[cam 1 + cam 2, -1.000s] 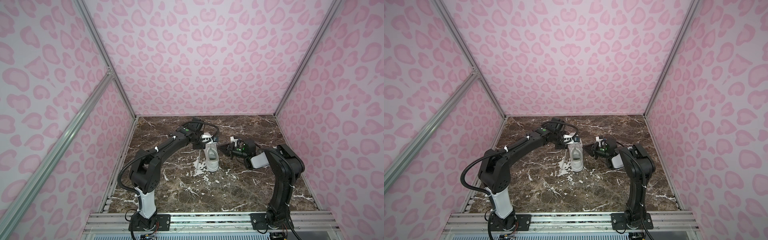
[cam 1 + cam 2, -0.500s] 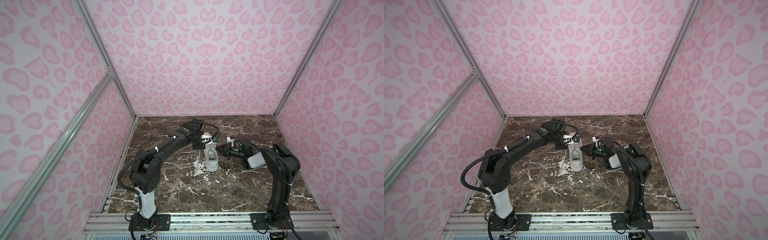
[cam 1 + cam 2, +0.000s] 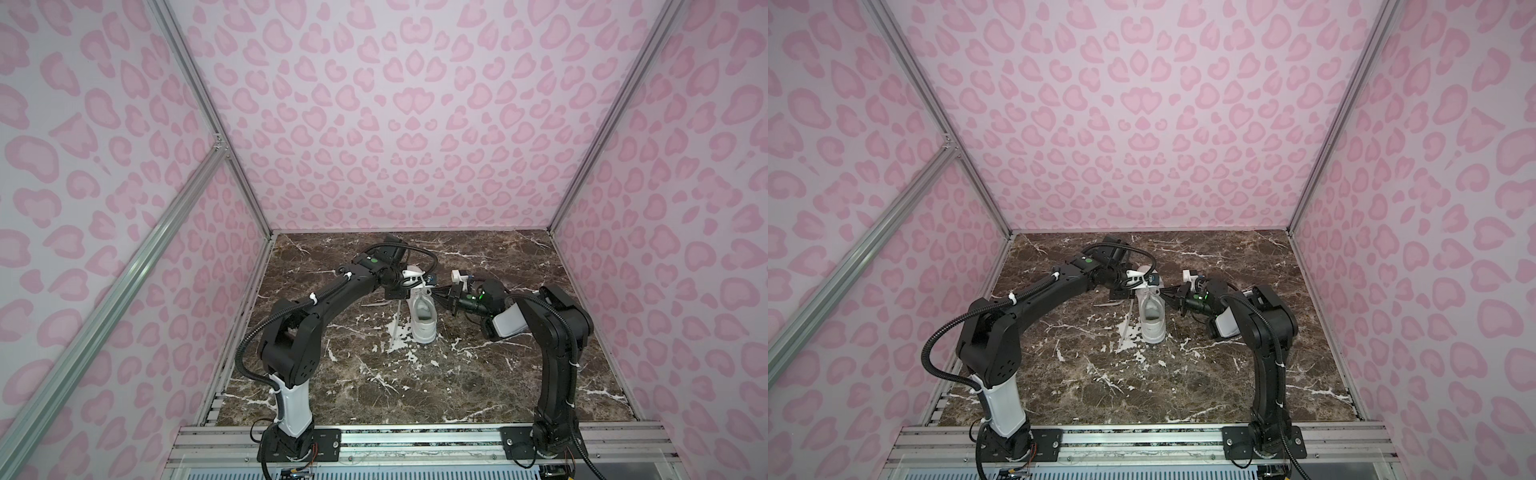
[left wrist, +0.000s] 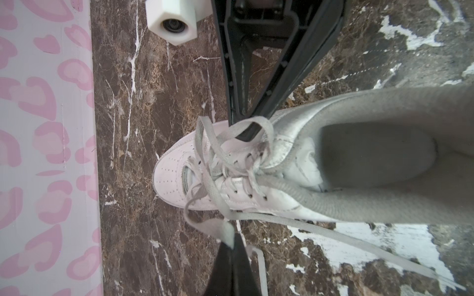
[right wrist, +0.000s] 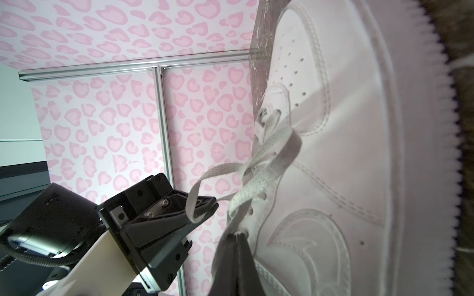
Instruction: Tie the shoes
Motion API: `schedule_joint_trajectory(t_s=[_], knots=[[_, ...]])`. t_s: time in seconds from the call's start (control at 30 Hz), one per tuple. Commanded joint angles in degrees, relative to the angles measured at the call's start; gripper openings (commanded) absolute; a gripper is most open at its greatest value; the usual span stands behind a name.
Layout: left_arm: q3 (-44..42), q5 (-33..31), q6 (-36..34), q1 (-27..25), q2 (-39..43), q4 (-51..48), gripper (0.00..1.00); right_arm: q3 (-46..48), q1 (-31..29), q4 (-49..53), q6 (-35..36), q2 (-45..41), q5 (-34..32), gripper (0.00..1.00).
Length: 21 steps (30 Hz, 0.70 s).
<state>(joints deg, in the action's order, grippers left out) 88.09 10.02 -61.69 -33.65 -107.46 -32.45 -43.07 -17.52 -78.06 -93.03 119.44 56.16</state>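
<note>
Sneaker (image 3: 424, 321): upright on its sole near the middle of the marble tabletop (image 3: 374, 386); toe toward the back wall, heel toward my bases; seen in both top views
My left gripper (image 4: 230, 246): fingers pressed together on a loop of the laces (image 4: 228, 156); just beside the sneaker, on my left arm's side
My right gripper (image 5: 236, 237): closed as well; tips against the eyelet row on the opposite side, another lace loop caught at them
Laces: loosely crossed over the tongue; one free end trails over the tabletop beside the sole
My two grippers: facing each other across the lacing
</note>
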Motion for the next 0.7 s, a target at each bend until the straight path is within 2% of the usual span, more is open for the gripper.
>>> schedule_joint_trajectory(t_s=[0.0,0.37,0.67], knots=[[-0.07,-0.10,-0.54,0.05,-0.03,1.16,0.03,-0.51,-0.39,-6.76,-3.14,1.04,0.62,0.05],[0.41,0.32,-0.36,0.04,-0.69,0.73,0.03,-2.05,-0.99,-8.97,-4.83,2.73,0.86,0.06],[1.89,1.33,-0.10,-0.45,-1.87,-0.13,0.03,-2.38,-0.90,-9.65,-5.33,3.08,0.80,0.11]])
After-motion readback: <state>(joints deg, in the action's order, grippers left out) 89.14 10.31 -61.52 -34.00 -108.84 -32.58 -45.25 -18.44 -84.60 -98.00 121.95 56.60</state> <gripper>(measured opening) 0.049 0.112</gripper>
